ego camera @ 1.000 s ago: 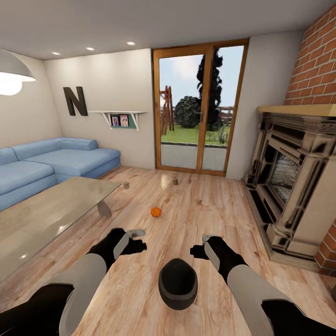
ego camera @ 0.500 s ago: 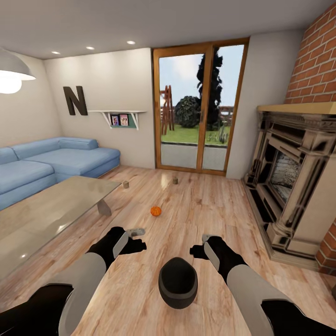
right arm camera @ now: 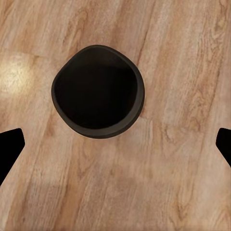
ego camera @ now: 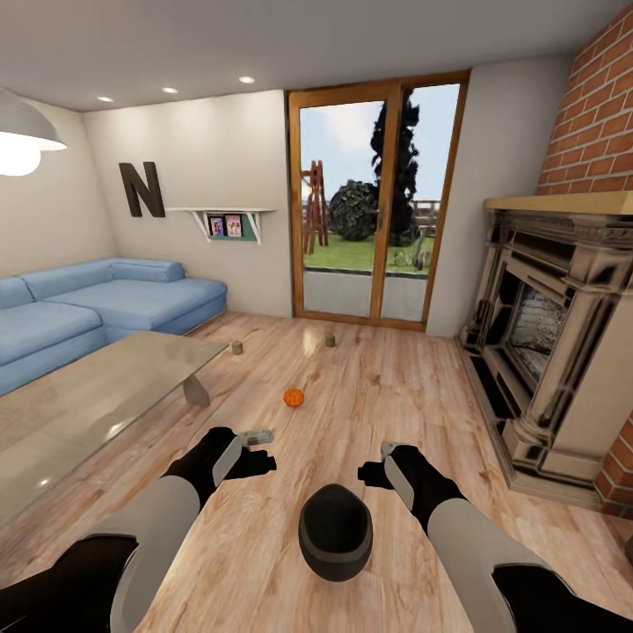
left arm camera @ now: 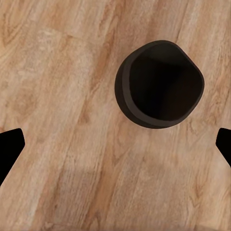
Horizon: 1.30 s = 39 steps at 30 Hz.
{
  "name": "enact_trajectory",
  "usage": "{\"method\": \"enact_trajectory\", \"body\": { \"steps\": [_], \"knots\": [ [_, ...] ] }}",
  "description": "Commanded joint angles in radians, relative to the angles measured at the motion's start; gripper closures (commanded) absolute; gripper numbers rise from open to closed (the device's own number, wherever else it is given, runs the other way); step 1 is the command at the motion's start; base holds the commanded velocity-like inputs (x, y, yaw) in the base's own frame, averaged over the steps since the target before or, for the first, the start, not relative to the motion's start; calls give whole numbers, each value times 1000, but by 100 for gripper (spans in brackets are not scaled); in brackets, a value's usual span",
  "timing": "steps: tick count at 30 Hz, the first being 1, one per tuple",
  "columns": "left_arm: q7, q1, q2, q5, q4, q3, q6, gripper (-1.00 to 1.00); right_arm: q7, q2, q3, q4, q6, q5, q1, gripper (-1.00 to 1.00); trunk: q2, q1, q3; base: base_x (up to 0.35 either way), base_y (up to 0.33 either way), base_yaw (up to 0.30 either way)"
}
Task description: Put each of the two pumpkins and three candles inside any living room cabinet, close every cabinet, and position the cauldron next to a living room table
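Almost nothing differs from half a second ago: the pumpkin (ego camera: 293,398) sits a hair higher in the head view, a shift of the whole picture, so the camera moved and not the things. Both arms hold the same pose over the floor (ego camera: 396,387).

The cauldron (ego camera: 335,533) stands upright on the wood floor between the two arms. It is a dark, nearly black round pot with a thick rim, its mouth open and its inside too dark to read. The left gripper (left arm camera: 115,144) hangs above it with fingers spread wide and nothing between them, and the right gripper (right arm camera: 115,144) likewise.

Farther off, the small orange pumpkin rests on the floor near the corner of the glass-topped table (ego camera: 79,404). Two stubby candles stand beyond it, one (ego camera: 236,348) just past the table's far end, the other (ego camera: 331,340) toward the glass door (ego camera: 374,202).
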<state>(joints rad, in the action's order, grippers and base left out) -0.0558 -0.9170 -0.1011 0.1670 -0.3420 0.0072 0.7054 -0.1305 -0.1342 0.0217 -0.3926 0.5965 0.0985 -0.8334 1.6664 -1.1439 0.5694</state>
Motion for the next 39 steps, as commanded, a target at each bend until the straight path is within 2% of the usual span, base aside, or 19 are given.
{"method": "enact_trajectory", "body": {
  "steps": [1, 4, 39],
  "knots": [
    [-6, 0, 0, 9, -2, 1, 5, -100, -8, 0, 2, -2, 3, 10, 0, -100, 1, 0, 1, 0, 0, 0],
    [-5, 0, 0, 9, -3, 1, 5, -100, -7, 0, 3, -2, 3, 10, 0, -100, 1, 0, 1, 0, 0, 0],
    [-2, 0, 0, 8, -3, 0, 3, -100, -3, -1, 3, -3, 3, 11, 0, -100, 246, -134, 111, 0, 0, 0]
  ]
}}
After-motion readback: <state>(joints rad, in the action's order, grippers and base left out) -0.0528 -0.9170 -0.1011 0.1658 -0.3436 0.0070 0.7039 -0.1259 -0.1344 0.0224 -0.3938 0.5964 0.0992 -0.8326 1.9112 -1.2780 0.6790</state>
